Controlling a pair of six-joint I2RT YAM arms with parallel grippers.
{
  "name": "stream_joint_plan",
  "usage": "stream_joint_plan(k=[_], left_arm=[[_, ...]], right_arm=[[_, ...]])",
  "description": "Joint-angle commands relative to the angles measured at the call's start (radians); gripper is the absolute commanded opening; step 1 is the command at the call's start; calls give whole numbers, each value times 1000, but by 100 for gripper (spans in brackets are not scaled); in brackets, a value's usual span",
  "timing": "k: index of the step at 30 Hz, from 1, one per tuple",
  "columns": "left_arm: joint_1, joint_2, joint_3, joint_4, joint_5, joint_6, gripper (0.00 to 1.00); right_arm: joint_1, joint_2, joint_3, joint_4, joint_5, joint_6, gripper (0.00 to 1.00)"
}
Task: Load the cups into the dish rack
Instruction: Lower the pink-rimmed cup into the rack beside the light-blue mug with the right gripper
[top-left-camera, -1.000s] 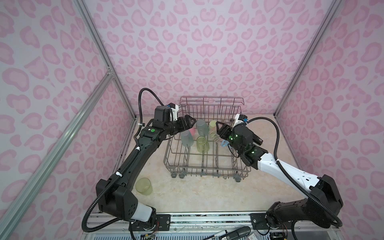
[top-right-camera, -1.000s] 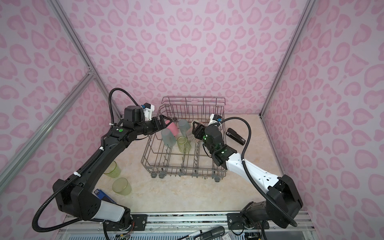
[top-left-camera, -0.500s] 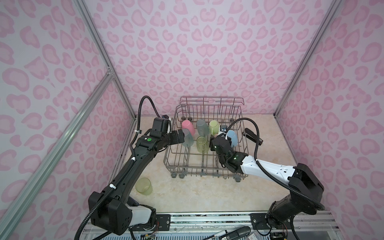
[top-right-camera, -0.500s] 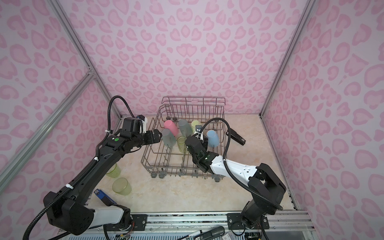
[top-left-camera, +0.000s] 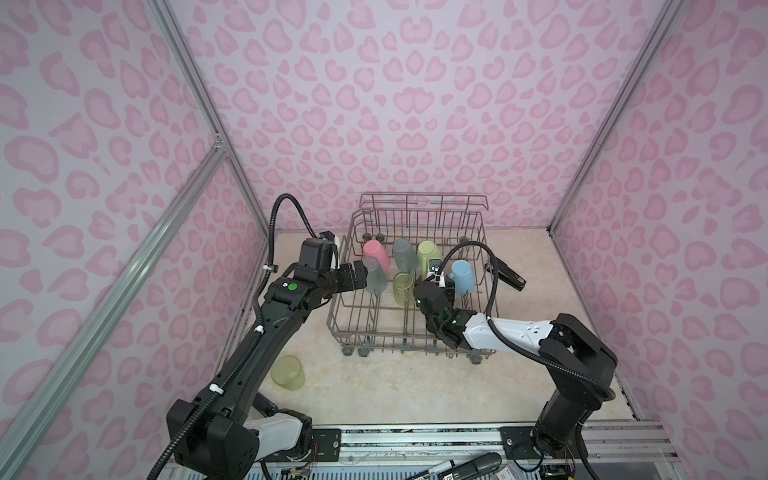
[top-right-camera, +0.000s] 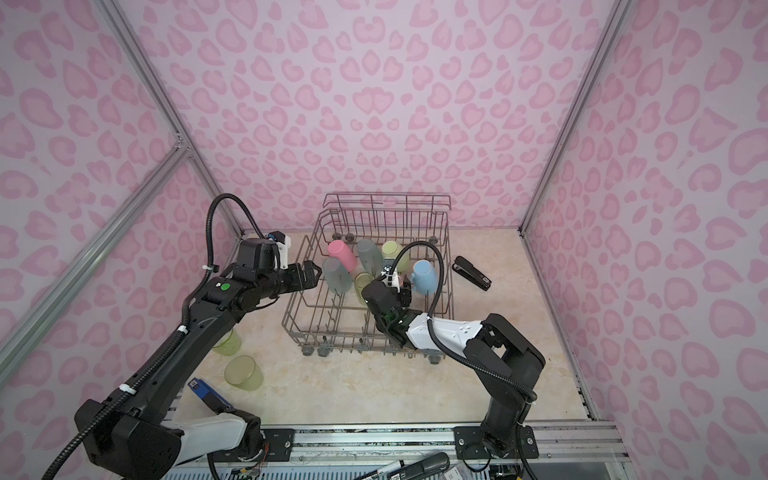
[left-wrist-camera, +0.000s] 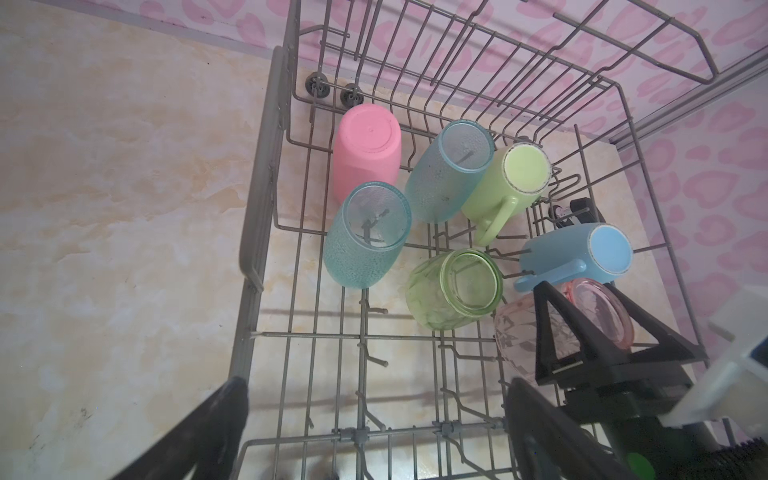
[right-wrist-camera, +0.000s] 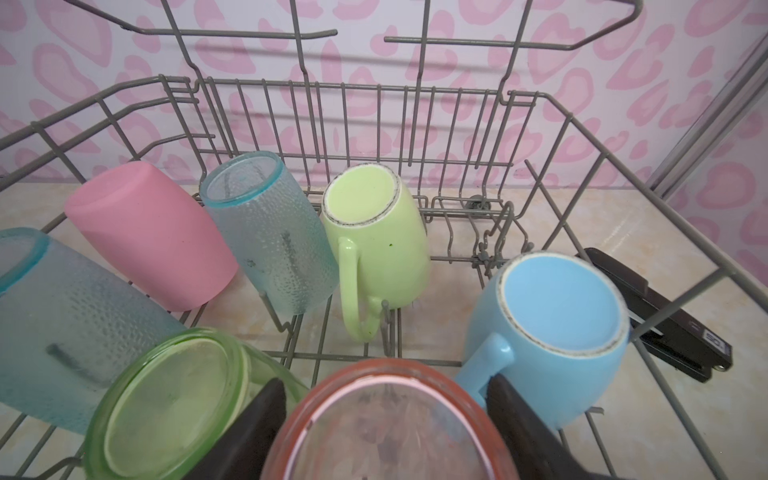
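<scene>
The grey wire dish rack (top-left-camera: 332, 320) (top-right-camera: 286, 322) stands mid-table. Upturned in it are cups: a pink tumbler (left-wrist-camera: 368, 153), two teal tumblers (left-wrist-camera: 368, 237) (left-wrist-camera: 449, 174), a light-green mug (left-wrist-camera: 511, 183), a green tumbler (left-wrist-camera: 453, 291) and a light-blue mug (right-wrist-camera: 557, 324). My right gripper (right-wrist-camera: 386, 415) (top-left-camera: 442, 286) is shut on a salmon tumbler (right-wrist-camera: 382, 432) (left-wrist-camera: 519, 332), bottom up, low in the rack between the green tumbler and the blue mug. At the rack's left rim my left gripper (left-wrist-camera: 380, 424) (top-left-camera: 361, 276) is open and empty, beside the front teal tumbler.
Two green tumblers (top-right-camera: 243, 372) (top-right-camera: 226, 343) lie on the table at the front left, partly under my left arm. A black stapler (top-left-camera: 509, 274) sits right of the rack. A blue item (top-right-camera: 203, 390) lies near the left arm's base.
My right gripper has come down into the rack with the salmon tumbler, towards the middle. My left gripper has drawn back to the rack's left rim, still open.
</scene>
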Motion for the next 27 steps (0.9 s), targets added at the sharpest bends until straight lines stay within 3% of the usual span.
stream_joint_plan(k=[1,17,27], left_arm=[[1,-5,-2,13,-8,5,98],[1,-14,-6,29,-14,-23,98],[1,-17,-7,24,-18,-26,97]], right_arm=[[0,26,-10,20,6,17,62],[27,4,-74,-22,29,54,67],[27,-27,-38,-122,-52,86,89]])
